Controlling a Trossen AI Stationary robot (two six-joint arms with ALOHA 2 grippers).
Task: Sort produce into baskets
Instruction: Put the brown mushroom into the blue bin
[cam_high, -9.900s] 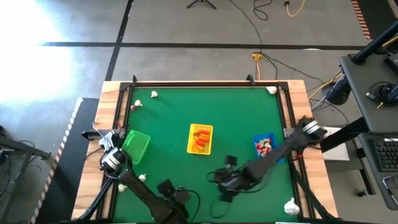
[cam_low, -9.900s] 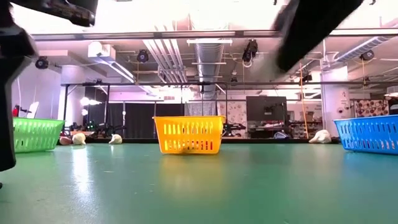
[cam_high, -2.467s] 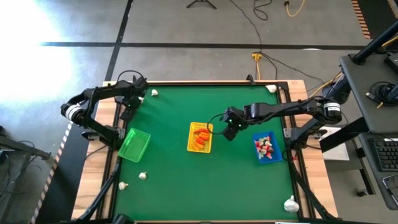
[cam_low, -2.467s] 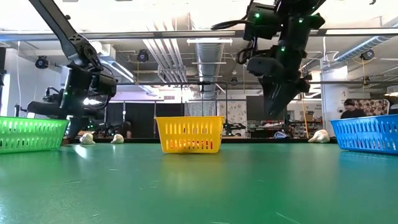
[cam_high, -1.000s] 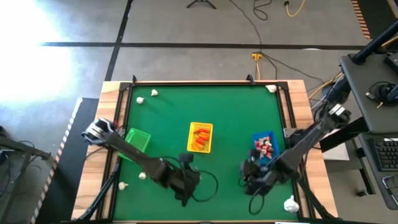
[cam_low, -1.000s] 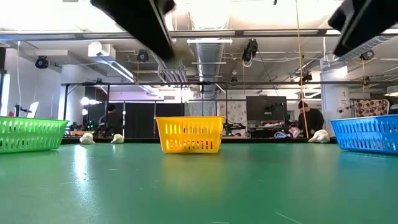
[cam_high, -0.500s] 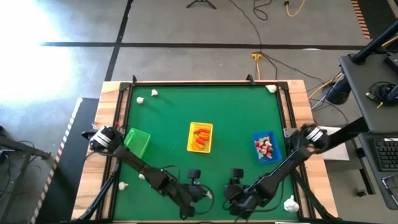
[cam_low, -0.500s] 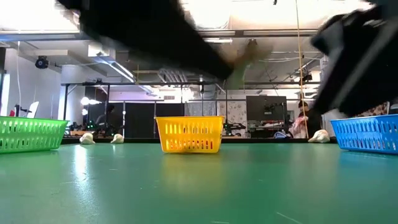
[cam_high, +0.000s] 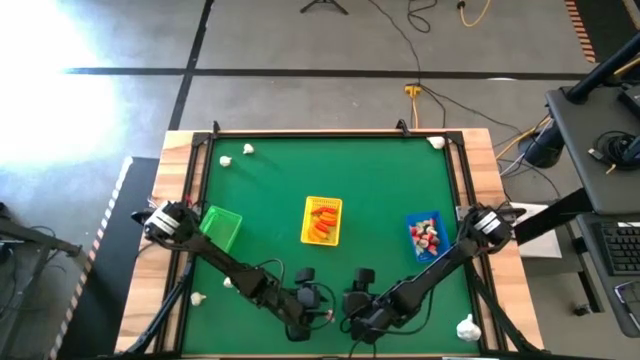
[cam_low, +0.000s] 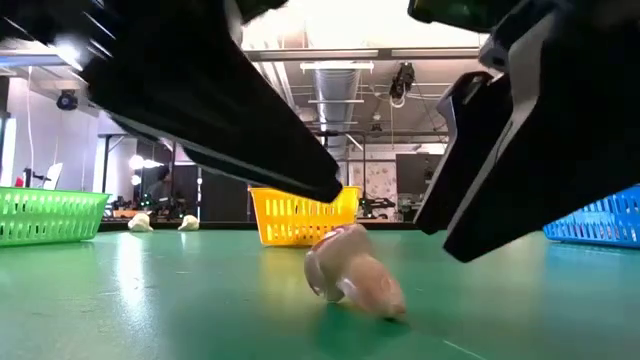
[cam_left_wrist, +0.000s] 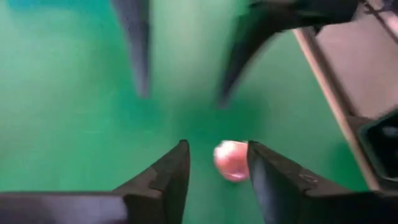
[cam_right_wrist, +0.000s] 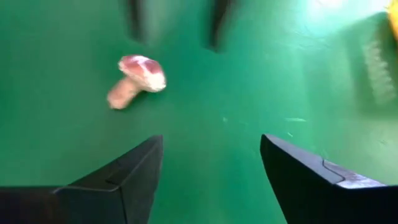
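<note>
A small pinkish mushroom piece (cam_low: 350, 272) lies on its side on the green table near the middle of the near edge. My left gripper (cam_left_wrist: 217, 149) hovers open just over it, a fingertip on either side (cam_high: 320, 310). My right gripper (cam_right_wrist: 211, 140) is open too, close beside at the right (cam_high: 352, 318), with the mushroom (cam_right_wrist: 138, 76) ahead of its fingers. The green basket (cam_high: 218, 232), the yellow basket (cam_high: 322, 222) holding orange pieces and the blue basket (cam_high: 426, 238) holding red-and-white pieces stand in a row across the table's middle.
White pieces lie loose: two at the far left corner (cam_high: 235, 156), one at the far right corner (cam_high: 437, 144), two on the mat's near left (cam_high: 229, 284), one at the near right corner (cam_high: 468, 328). A raised frame (cam_high: 330, 133) borders the mat.
Both grippers have come to the middle of the near edge, the right one moving toward the table's left. The mushroom now lies on the table under them; half a second ago it showed beside the left gripper.
</note>
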